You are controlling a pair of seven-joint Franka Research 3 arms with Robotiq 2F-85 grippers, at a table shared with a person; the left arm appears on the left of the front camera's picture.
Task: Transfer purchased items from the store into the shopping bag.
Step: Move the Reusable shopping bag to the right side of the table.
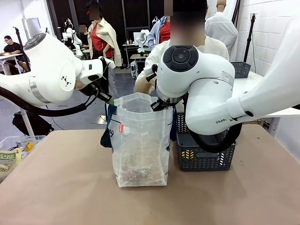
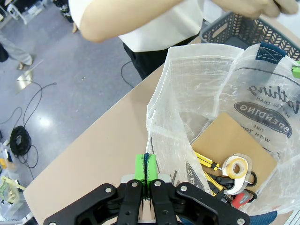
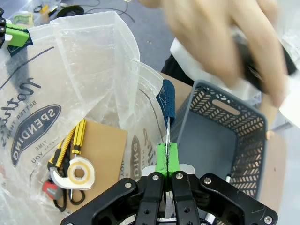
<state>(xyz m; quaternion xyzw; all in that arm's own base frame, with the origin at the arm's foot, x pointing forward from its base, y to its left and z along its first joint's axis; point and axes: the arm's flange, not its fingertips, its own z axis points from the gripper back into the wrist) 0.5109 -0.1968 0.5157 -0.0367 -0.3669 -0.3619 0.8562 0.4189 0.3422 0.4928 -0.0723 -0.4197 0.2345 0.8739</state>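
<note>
My left gripper (image 2: 146,168) and my right gripper (image 3: 166,158) each pinch opposite rims of the shopping bag (image 1: 140,140). A tape roll (image 3: 78,173) lies inside it.

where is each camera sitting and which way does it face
Front: fixed between the arms, facing across the table at the person; left arm and right arm show.
Left wrist: on the left arm, looking down into the shopping bag; left gripper pinches its rim.
Right wrist: on the right arm, looking down at bag and grey basket; right gripper pinches the rim.
Shared: both wrist views see the tape roll.
</note>
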